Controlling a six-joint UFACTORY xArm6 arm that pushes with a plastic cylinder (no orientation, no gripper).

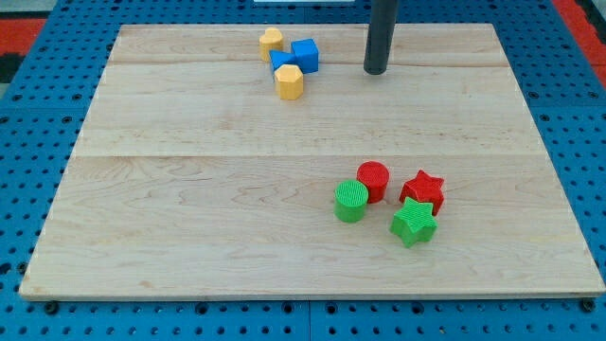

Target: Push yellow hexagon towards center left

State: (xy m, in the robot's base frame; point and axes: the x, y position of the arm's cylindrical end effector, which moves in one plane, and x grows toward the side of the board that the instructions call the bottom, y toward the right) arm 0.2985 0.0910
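Observation:
The yellow hexagon (pixel 290 81) lies near the top of the wooden board (pixel 189 208), left of centre. It touches a blue block (pixel 281 62) just above it. A second blue cube (pixel 305 54) sits to the right of that one. Another yellow block (pixel 272 42), with a rounded shape, sits at the cluster's upper left. My tip (pixel 376 70) is the lower end of the dark rod and rests on the board to the right of this cluster, about a rod's width or two away from the blue cube. It touches no block.
A second cluster lies at the lower right: a red cylinder (pixel 373 180), a green cylinder (pixel 350 202), a red star (pixel 422 190) and a green star (pixel 414 224). Blue pegboard (pixel 28 133) surrounds the board.

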